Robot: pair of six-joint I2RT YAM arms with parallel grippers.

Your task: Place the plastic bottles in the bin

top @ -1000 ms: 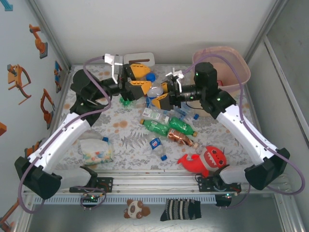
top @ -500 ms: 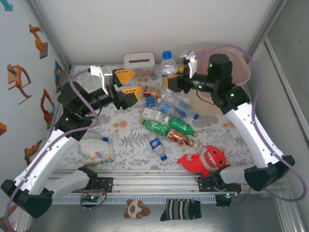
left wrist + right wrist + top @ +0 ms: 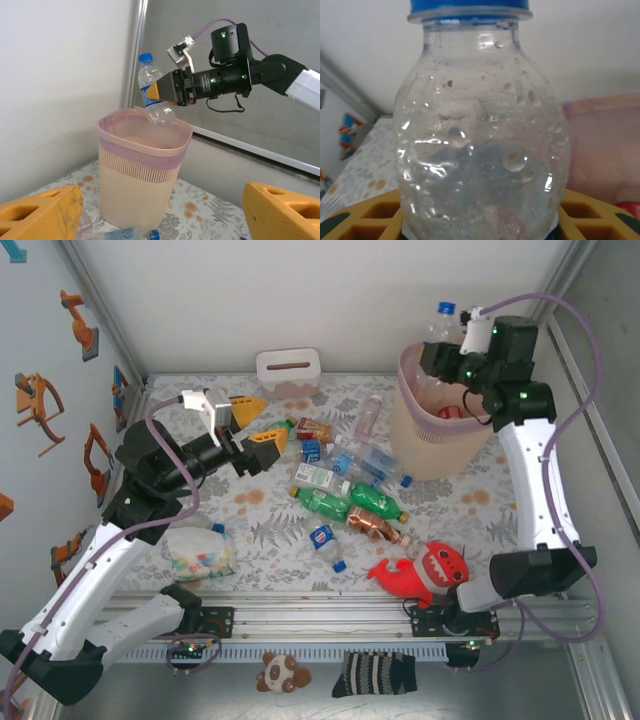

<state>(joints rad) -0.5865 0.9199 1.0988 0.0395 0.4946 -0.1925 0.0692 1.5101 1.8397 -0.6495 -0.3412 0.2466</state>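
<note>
left wrist: right gripper [image 3: 156, 95] clamped clear bottle [image 3: 149, 75] over bin [image 3: 140, 175] rim | top: left gripper [image 3: 262, 420] gaped empty, beside the bottle pile [image 3: 345, 480]

The leaf-patterned counter [image 3: 262, 532] carries scattered plastic bottles [image 3: 322, 502] at its middle, a beige bin [image 3: 430, 448] far right, a white box [image 3: 288, 370] at the back, a bag [image 3: 197, 550] of pastel bits near left and a red plush shark [image 3: 420, 572] near right.
</note>
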